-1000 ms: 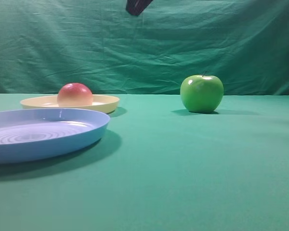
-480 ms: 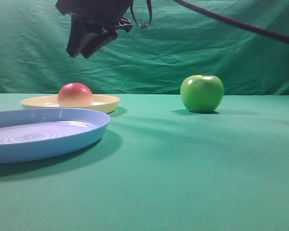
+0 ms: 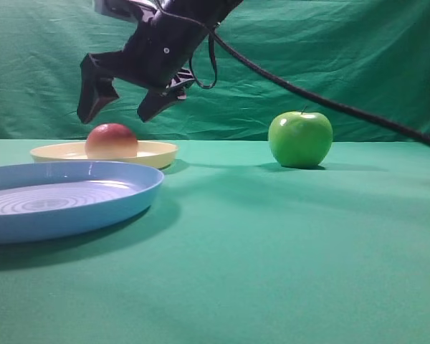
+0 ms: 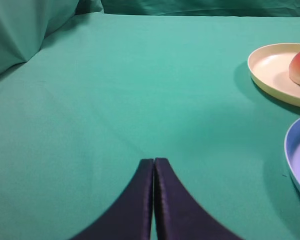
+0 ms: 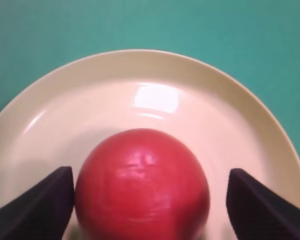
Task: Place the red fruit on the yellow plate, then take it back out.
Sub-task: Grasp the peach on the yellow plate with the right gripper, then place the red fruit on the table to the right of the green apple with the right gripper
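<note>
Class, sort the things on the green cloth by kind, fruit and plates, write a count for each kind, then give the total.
Fruit: 2, the red fruit and the green apple
Plates: 2, the yellow plate and the blue plate
Total: 4

My work surface is a table (image 3: pixel 287 251) draped in green cloth, filling the lower half of the frame. Directly on it sit a blue plate (image 3: pixel 64 204) at lower left, a yellow plate (image 3: pixel 158 153) behind it, and a green apple (image 3: pixel 299 139) right of centre.
</note>
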{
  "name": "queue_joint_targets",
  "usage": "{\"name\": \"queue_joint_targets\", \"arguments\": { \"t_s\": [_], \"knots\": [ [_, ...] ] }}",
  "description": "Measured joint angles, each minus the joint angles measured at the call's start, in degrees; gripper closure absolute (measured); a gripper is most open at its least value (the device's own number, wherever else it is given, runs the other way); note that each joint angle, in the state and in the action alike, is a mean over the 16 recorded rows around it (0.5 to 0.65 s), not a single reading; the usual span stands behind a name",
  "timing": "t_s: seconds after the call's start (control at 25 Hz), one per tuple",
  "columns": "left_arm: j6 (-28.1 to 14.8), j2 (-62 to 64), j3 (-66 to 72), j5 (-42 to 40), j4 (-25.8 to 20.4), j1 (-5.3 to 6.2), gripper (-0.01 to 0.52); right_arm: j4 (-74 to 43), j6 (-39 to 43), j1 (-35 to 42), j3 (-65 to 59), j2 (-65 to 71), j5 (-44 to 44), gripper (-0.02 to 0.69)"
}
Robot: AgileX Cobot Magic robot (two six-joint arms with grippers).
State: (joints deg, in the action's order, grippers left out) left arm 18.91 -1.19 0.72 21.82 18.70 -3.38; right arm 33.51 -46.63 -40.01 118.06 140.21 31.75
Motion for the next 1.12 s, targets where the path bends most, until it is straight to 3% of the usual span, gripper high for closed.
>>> {"name": "queue_joint_targets", "arguments": {
  "t_s": [0.28,0.44,0.84,1.12],
  "knots": [
    [0.0,0.0,0.0,0.0,0.0,0.00,0.514,-0.9,1.0,0.8,2.1,-2.2,7.8,0.399],
    [0.1,0.0,0.0,0.0,0.0,0.00,0.514,-3.6,4.2,1.7,3.5,-6.5,15.0,0.469],
    [0.1,0.0,0.0,0.0,0.0,0.00,0.514,-19.1,19.5,3.7,3.3,-24.1,33.2,0.494],
    [0.1,0.0,0.0,0.0,0.0,0.00,0.514,-28.0,28.3,4.6,-9.8,-39.1,36.0,0.501]
  ]
}}
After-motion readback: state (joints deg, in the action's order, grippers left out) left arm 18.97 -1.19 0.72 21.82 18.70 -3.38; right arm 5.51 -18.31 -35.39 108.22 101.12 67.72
